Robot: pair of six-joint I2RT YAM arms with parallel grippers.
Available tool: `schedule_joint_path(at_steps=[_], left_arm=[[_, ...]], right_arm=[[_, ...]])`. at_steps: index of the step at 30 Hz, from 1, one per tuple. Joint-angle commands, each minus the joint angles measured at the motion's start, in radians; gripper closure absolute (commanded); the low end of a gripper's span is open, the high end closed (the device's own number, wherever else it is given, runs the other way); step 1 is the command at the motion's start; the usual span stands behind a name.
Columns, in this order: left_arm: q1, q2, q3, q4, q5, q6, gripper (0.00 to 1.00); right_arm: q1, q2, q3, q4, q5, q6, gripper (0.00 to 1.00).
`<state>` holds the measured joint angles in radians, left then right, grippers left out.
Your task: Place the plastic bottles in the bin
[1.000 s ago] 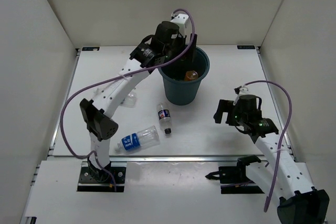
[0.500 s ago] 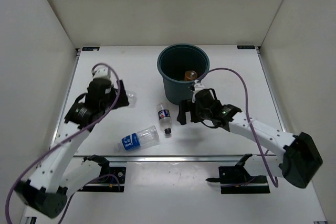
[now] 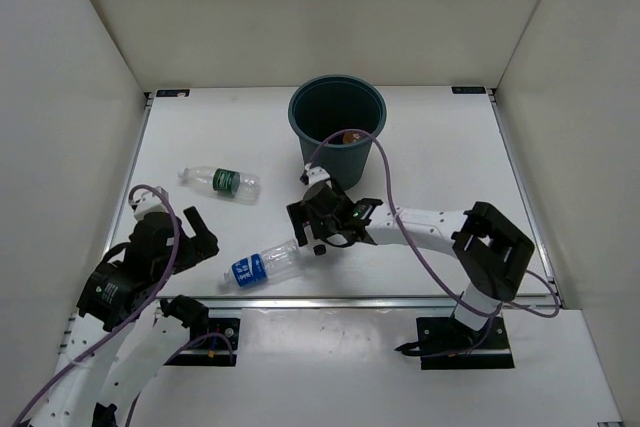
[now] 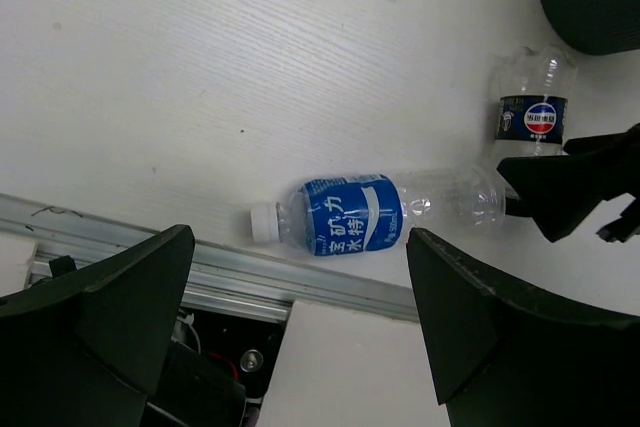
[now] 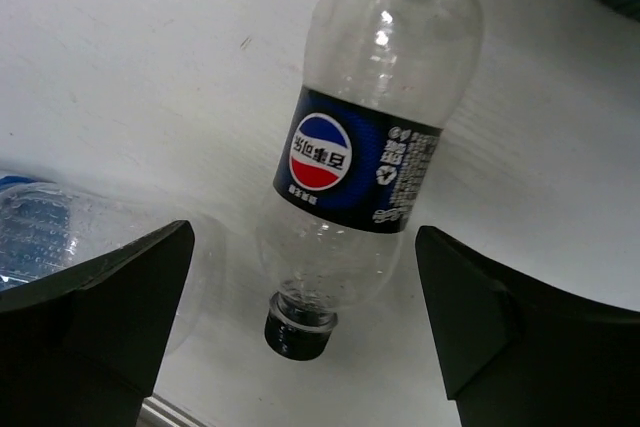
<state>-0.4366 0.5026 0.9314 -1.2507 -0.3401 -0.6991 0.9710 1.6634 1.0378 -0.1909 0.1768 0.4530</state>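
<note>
Surface: a white table (image 3: 440, 147) boxed in by white walls; three bottles lie loose on it
Left gripper (image 3: 197, 230): back at the near left corner, jaws spread wide, holding nothing; the clear bottle with green label (image 3: 222, 181) lies on its side beyond it; the clear bottle with blue label (image 3: 262, 265) lies just to its right, cap end toward it
Dark-labelled bottle (image 5: 360, 167): flat on the table directly beneath the right gripper, between the two fingers and touching neither
Long axis: runs along the fingers, a little askew; cap toward the wrist, base pointing away; closing jaws would meet it across its width, which looks right for a pinch
Right gripper (image 3: 318, 229): jaws wide apart, nothing gripped yet; the base of the clear bottle with blue label lies just beside one finger, close enough that it could be nudged on the way down
Nearer arm: the right, plainly; the left is well apart from this bottle
Bin (image 3: 345, 159): upright just beyond the right gripper; the stubby orange bottle (image 3: 350, 135) shows inside
Changed: half a second ago the right gripper hung to the right of the dark-labelled bottle, and now it straddles it; the left gripper was beside the clear bottle with green label and has drawn back toward its base; the bin sits slightly further left
</note>
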Motion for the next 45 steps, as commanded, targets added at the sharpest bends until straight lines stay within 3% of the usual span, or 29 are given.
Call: schedule_joint_path(at_steps=[1,13,14,21,26,31,34,39,42,45], left_arm=[[-0.031,-0.01,0.011,-0.058,-0.008,-0.063,0.01],[-0.033,-0.004,0.053,-0.049,0.023,-0.03,0.01],[-0.031,-0.001,0.056,-0.043,0.023,-0.017,0.01],[-0.037,0.031,0.003,0.028,0.092,0.058,0.01],[-0.019,0.051,-0.006,0.092,0.108,0.087,0.02],[-0.025,0.076,-0.031,0.141,0.137,0.121,0.02],[-0.018,0.108,-0.074,0.194,0.205,0.144,0.01],[0.005,0.171,-0.126,0.27,0.248,0.187,0.02],[0.007,0.212,-0.137,0.322,0.308,0.234,0.01],[-0.008,0.266,-0.154,0.376,0.416,0.295,0.01]], right_arm=[[0.026,0.025,0.013,0.065,0.105,0.027,0.11],[0.063,0.105,0.025,0.061,0.214,0.032,0.53],[0.064,0.101,0.04,0.048,0.204,0.023,0.62],[0.135,-0.108,0.087,0.086,0.054,-0.187,0.83],[0.083,-0.228,0.183,0.114,-0.196,-0.241,0.84],[-0.032,-0.254,0.341,0.145,-0.24,-0.345,0.89],[-0.127,-0.229,0.418,0.148,-0.221,-0.405,0.88],[-0.329,-0.12,0.516,0.104,-0.307,-0.372,0.85],[-0.399,-0.064,0.513,0.103,-0.323,-0.35,0.76],[-0.451,-0.039,0.545,0.079,-0.329,-0.343,0.54]])
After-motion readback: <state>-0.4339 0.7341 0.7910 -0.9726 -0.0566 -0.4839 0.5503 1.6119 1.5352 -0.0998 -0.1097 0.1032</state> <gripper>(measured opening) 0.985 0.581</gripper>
